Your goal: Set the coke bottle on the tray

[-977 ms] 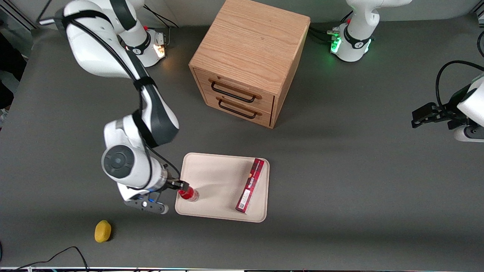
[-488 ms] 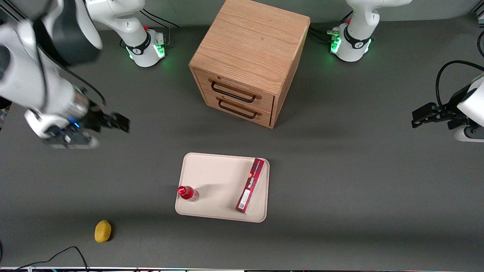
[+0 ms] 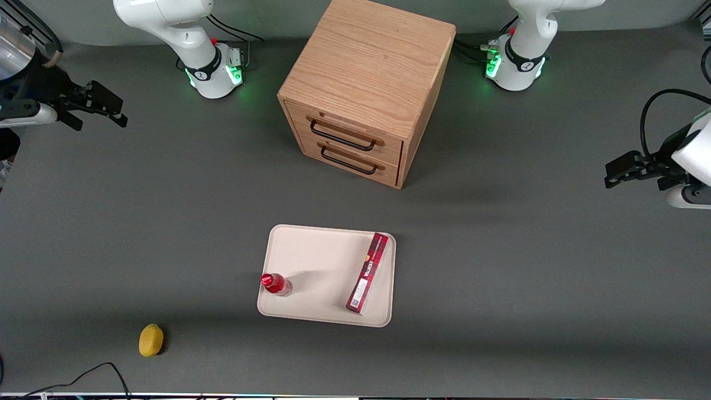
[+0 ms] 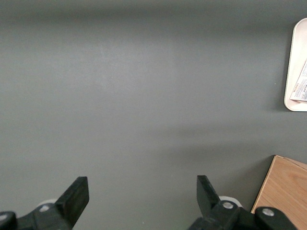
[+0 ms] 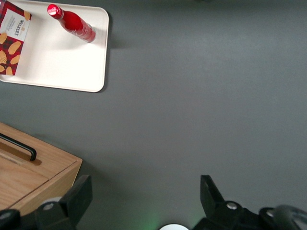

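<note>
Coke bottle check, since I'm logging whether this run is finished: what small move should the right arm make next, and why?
Probably none beyond parking where it is. The coke bottle stands upright on the tray, near its edge, beside the dark-red box. The pincer is open and empty, high at the working arm's end of the table, well away from the tray.

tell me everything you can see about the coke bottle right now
The coke bottle is small and glossy red with a red cap. It stands upright on the cream tray, at the edge toward the working arm's end of the table, apart from the dark-red box lying there too. Nothing grips it: the gripper is open, far off near the table's edge.
</note>
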Controlling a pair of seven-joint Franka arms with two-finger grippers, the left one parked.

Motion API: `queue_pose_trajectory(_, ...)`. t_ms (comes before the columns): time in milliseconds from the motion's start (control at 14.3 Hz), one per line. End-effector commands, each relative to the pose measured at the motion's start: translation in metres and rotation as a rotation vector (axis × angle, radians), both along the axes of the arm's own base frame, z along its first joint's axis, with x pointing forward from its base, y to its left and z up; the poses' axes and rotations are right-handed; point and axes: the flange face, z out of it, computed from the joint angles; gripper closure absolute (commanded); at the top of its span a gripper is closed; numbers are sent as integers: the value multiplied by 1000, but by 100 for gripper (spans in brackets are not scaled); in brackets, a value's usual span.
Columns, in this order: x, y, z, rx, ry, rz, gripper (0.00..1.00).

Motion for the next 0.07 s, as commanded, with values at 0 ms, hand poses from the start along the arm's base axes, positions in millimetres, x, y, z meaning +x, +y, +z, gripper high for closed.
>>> queue_pose_trajectory(0, 13, 4, -6, 1, 29, 25, 0)
